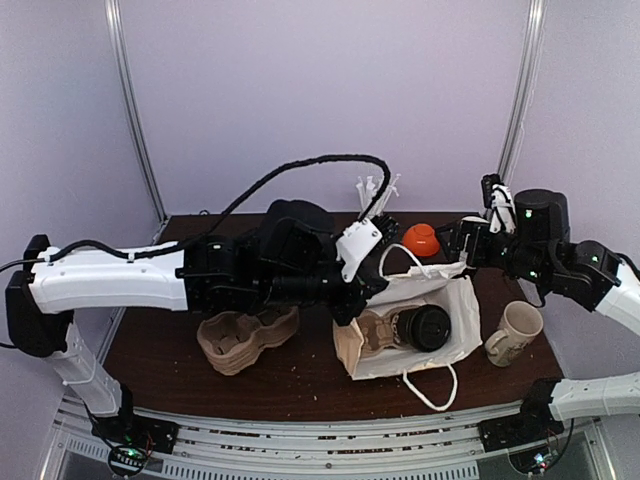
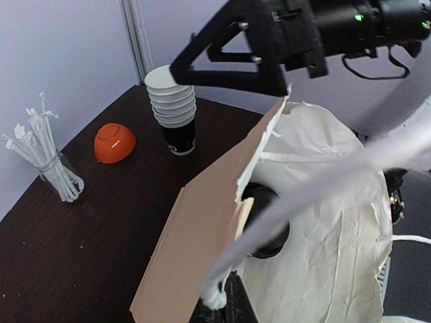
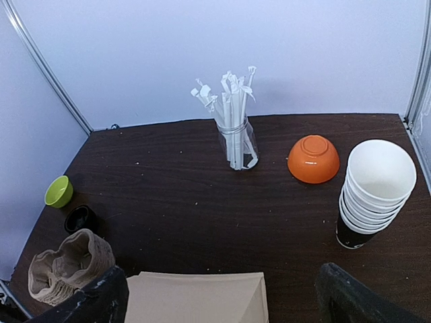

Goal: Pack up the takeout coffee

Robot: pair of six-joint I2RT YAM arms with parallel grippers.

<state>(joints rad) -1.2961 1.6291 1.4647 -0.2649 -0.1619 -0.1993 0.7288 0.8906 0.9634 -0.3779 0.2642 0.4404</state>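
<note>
We see the coffee cup (image 1: 425,327) inside the white paper bag (image 1: 465,315), its black lid showing through the open mouth. It sits just right of a brown cardboard carrier (image 1: 375,330) in the same bag. The left gripper (image 1: 348,305) is at the bag's left rim; its fingers are closed. The right gripper (image 1: 463,243) hovers at the far right rim, fingers (image 3: 94,299) wide apart. A cream mug (image 1: 515,333) stands right of the bag.

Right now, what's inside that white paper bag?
Inside the white bag, the takeout coffee shows its black lid, alongside a brown pulp carrier. The cup's body shows in part.
</note>
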